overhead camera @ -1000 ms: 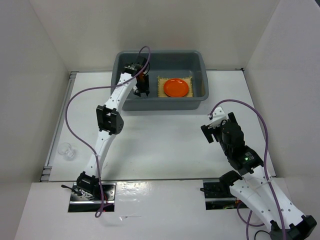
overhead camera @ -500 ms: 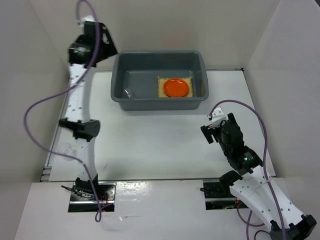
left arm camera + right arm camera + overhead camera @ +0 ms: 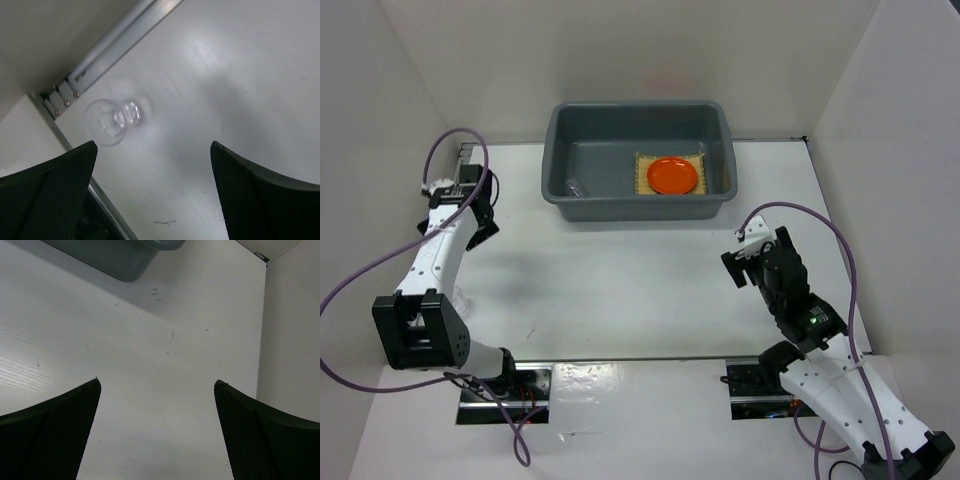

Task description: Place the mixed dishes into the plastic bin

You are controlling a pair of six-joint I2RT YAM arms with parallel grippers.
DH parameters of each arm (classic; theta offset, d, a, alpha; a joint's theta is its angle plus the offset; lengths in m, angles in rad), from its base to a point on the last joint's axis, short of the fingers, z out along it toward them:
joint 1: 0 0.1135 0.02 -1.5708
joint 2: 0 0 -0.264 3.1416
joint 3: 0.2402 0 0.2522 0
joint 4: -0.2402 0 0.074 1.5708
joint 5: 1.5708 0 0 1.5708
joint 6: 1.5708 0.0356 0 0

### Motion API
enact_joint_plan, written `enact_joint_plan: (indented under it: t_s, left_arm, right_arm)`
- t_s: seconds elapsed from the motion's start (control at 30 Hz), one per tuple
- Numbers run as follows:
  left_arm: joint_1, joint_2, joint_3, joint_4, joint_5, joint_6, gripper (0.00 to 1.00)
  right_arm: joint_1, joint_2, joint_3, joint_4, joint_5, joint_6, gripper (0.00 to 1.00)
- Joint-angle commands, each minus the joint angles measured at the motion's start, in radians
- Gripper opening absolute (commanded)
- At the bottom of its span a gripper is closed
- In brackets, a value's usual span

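Over the desk (image 3: 640, 290), top view: the plastic bin (image 3: 718, 125) sits at the far side w/ the yellow woven mat (image 3: 641, 172) flat on its floor. The orange plate (image 3: 672, 175) rests on the mat, and one clear cup (image 3: 574, 186) lies toward the bin's left end. The left end effector (image 3: 480, 222) hangs over the desk's left edge, well apart from the bin. The right end effector (image 3: 738, 262) hovers on the right, near nothing. No black dish shows.

Left wrist view: end effector (image 3: 152, 145) fingers wide apart and empty, w/ the second clear cup (image 3: 112, 121) ahead of them on bare desk. It looks tipped on its side, though glare makes that hard to confirm. It lies just beside the metal rail (image 3: 115, 47) at the wall.

Right wrist view: end effector (image 3: 156, 381) also spread apart, holding nothing, w/ only a corner of the bin (image 3: 125, 260) at top.

Likely trouble is w/ the last cup. It's light, round and slick, so a finger touching one side first could roll it against the rail or out of reach. The rail and wall leave little room, so the outer finger may strike metal before closing. Transparency could throw off the approach, and a hard squeeze might pop the cup out of the fingers.
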Motion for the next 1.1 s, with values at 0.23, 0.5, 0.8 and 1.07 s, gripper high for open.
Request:
enact_joint_plan:
  t_s: [0.23, 0.5, 0.8, 1.07]
  left_arm:
    - [0.146, 0.066, -0.117, -0.091, 0.088, -0.192, 1.0]
    - [0.23, 0.141, -0.14, -0.041, 0.119, -0.152, 1.0]
    - [0.278, 0.199, -0.15, 0.015, 0.173, -0.094, 1.0]
    - [0.287, 0.25, -0.168, 0.072, 0.225, -0.054, 0.98]
  right_arm:
    - [0.043, 0.009, 0.0, 0.049, 0.01, 0.002, 0.98]
    - [0.043, 0.009, 0.0, 0.049, 0.019, 0.002, 0.98]
    - [0.043, 0.009, -0.009, 0.049, 0.019, 0.002, 0.98]
    - [0.043, 0.0, -0.009, 0.049, 0.019, 0.002, 0.98]
